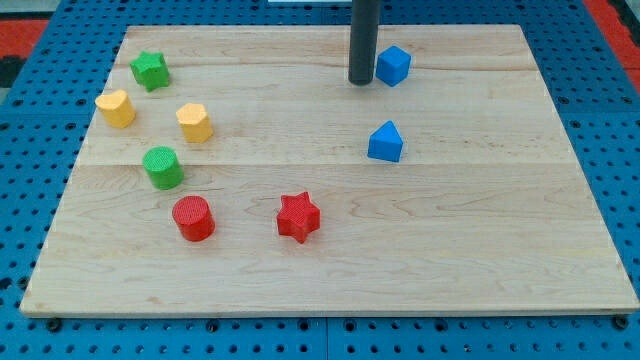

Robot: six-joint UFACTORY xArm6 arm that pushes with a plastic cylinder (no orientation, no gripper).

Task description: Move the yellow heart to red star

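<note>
Rising off-frame, my tip just beside blue cube.

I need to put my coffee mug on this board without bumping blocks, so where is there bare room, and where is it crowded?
The wooden board is bare on the view's right, past the blue cube and blue wedge-shaped block, and along the bottom below the red star and red cylinder. The left is crowded. My tip stands just left of the cube.
</note>
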